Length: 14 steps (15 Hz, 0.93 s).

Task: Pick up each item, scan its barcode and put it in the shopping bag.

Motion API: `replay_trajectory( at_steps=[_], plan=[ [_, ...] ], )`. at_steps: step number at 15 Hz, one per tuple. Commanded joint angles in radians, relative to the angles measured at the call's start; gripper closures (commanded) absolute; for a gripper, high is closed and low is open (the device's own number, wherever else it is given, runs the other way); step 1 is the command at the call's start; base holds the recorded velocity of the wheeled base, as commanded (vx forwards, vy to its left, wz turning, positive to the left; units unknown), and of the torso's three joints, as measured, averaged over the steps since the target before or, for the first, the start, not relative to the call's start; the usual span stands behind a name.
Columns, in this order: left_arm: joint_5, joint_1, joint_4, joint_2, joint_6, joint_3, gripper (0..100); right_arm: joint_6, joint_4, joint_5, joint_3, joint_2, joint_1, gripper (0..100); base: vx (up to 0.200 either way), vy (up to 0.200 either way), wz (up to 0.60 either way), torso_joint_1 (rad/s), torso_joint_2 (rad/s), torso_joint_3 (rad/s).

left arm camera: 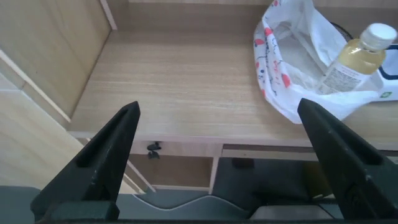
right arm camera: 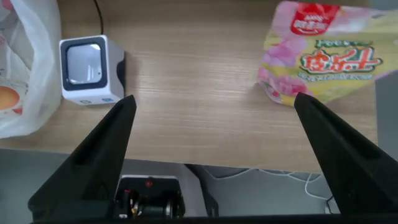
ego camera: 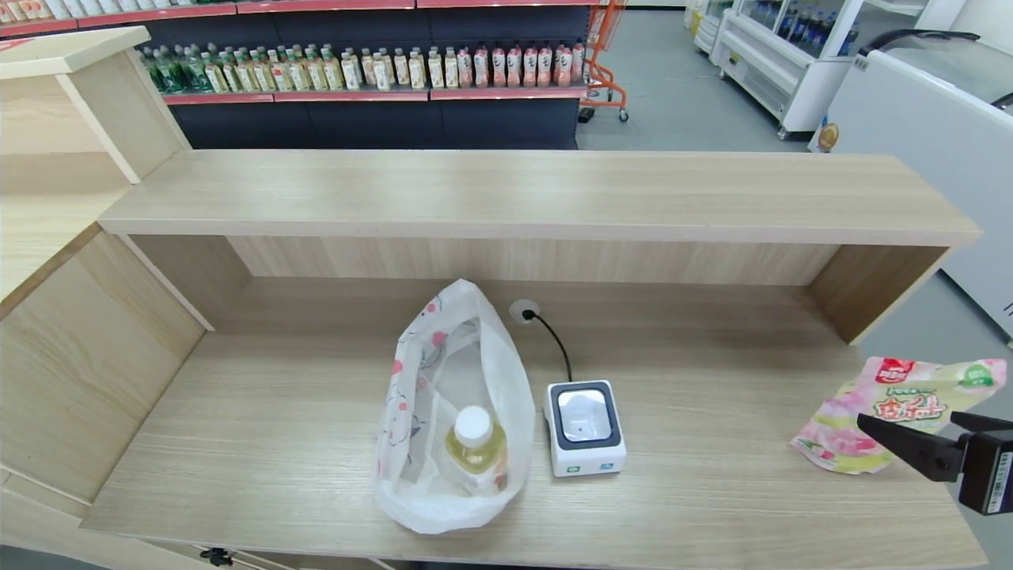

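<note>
My left gripper (left arm camera: pixel 219 109) hangs off the near left corner of the tabletop (ego camera: pixel 712 443), its two fingers spread wide with nothing between them. From there I see the shopping bag (left arm camera: pixel 292 56) ahead of it, well apart. My right gripper (right arm camera: pixel 214 102) is out at the right end of the tabletop, also spread wide and holding nothing. It is just on the near side of the snack pouch (ego camera: pixel 902 408). The pouch is pink and green and leans at an angle at the right end, and part of it seems to reach past the tabletop's right edge. My finger does not touch it. The shopping bag is white with red spots and sits near the middle of the tabletop, mouth open upward. Inside it a bottle (ego camera: pixel 475 447) of yellow drink with a white cap stands upright. The barcode scanner (ego camera: pixel 584 427), a white box with a dark-framed window facing up, sits just to the right of the bag. Its black cable (ego camera: pixel 558 344) runs back to a round hole (ego camera: pixel 524 310) in the tabletop. Above the back of the tabletop runs a raised wooden ledge (ego camera: pixel 538 194), and beyond that stand store shelves (ego camera: pixel 372 71) of bottled drinks.
</note>
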Motion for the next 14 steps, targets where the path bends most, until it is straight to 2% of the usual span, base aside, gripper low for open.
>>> replay_trajectory(
  at_steps=[1, 6, 11, 14],
  plan=[
    [0.0, 0.0, -0.001, 0.0, -0.001, 0.0, 0, 0.0, -0.001, 0.013, 0.009, 0.01, 0.002, 0, -0.2, -0.2, 0.0, 0.002, 0.0, 0.007],
    [0.0, 0.0, -0.001, 0.001, 0.002, 0.0, 0, 0.006, -0.01, 0.016, 0.006, 0.035, -0.001, 0, -0.2, -0.2, 0.0, -0.003, 0.0, 0.003],
    [-0.001, 0.0, -0.001, 0.001, 0.0, 0.0, 0, 0.066, -0.011, 0.019, -0.149, 0.185, -0.07, 0, 0.0, 0.0, 0.0, 0.0, 0.0, 0.0],
    [-0.001, 0.0, -0.001, 0.001, 0.002, 0.0, 0, 0.092, -0.011, 0.019, -0.21, 0.245, -0.112, 0, 0.2, -0.2, 0.0, 0.006, 0.0, 0.007]
  ],
)
